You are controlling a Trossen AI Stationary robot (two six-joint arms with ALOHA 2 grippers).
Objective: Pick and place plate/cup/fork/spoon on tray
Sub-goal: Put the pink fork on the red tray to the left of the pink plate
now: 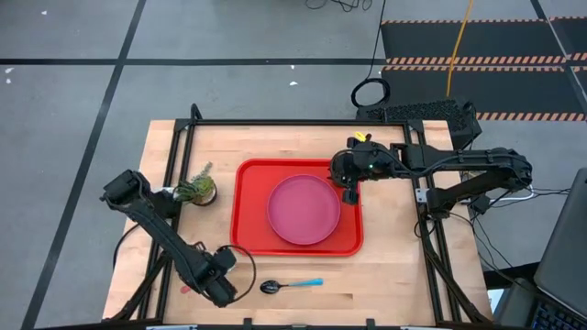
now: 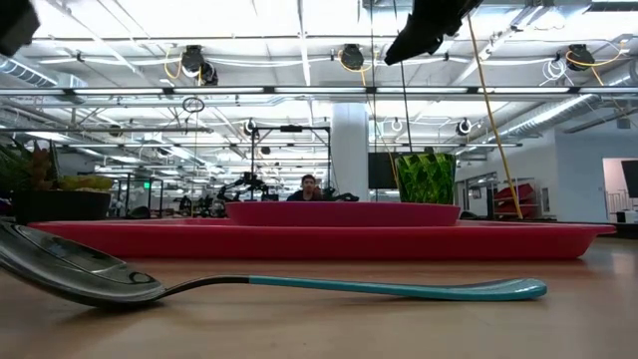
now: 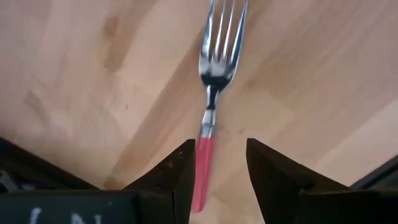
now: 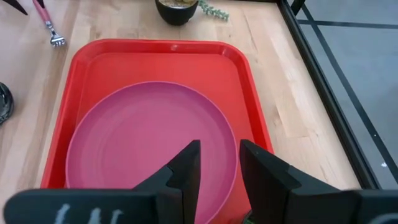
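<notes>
Spoon [image 2: 299, 284] is lying untouched on the surface [image 1: 385, 275] just beside the tray's [image 1: 249, 215] near long rim. The fork [image 3: 211, 106] is resting off the tray's near left corner, and the left tool [image 3: 221, 149] is hovering released, its fingers straddling the pink handle without gripping it. The plate [image 1: 304, 210] is sitting inside the tray, with the cup [image 2: 426, 178] seemingly standing behind it. The right tool [image 4: 219, 146] is waiting released over the tray's far right corner. Picking the fork looks to be the step in hand; next, lowering and clenching on the handle. The surface's edge is running close by, while bare tray floor is lying open left of the plate.
</notes>
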